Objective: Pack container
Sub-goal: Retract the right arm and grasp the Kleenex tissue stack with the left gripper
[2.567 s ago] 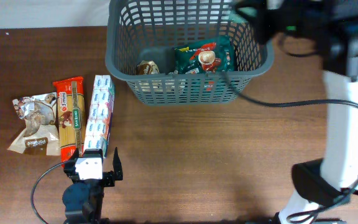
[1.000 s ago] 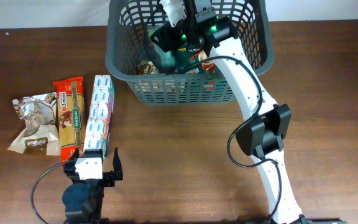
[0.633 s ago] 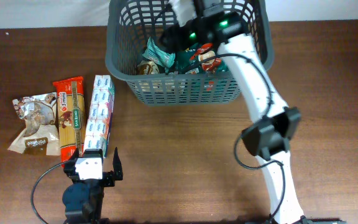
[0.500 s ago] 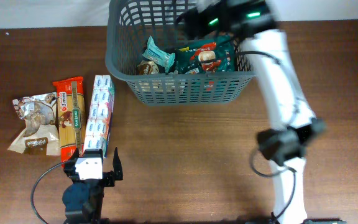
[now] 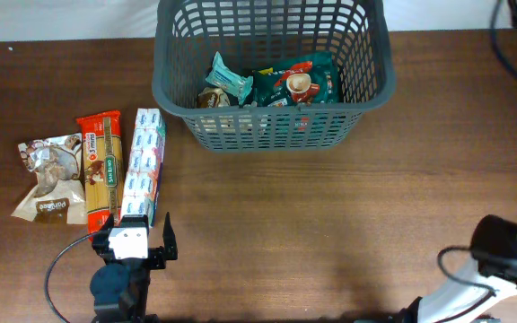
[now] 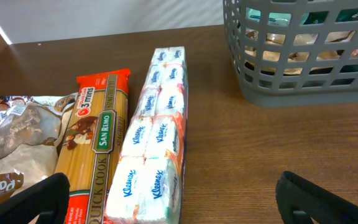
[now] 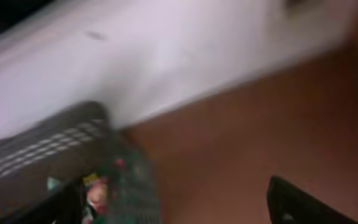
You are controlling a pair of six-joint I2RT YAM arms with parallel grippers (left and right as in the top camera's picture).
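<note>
The container, a dark grey lattice basket (image 5: 267, 130), stands at the back of the table and holds green snack packets (image 5: 296, 82), a teal packet (image 5: 227, 79) and a small brown one (image 5: 211, 99). My left gripper (image 5: 133, 235) rests near the front left edge. In the left wrist view this gripper (image 6: 179, 208) is open and empty, with the basket (image 6: 291, 68) far ahead on the right. The right gripper (image 7: 185, 205) is open with nothing between its fingers; its view is blurred, with the basket (image 7: 42, 155) at lower left. Only the right arm's lower part and a bit of its gripper show overhead.
A strip of Kleenex tissue packs (image 5: 144, 166) (image 6: 154, 143), a red spaghetti pack (image 5: 101, 170) (image 6: 95, 137) and a brown-and-white snack bag (image 5: 50, 179) (image 6: 11, 137) lie side by side at the left, just ahead of the left gripper. A white wall runs behind the table.
The right arm has pulled up out of the basket and swung away to the right, its jaws widening. A teal packet now lies in the basket. The left arm has not moved.
</note>
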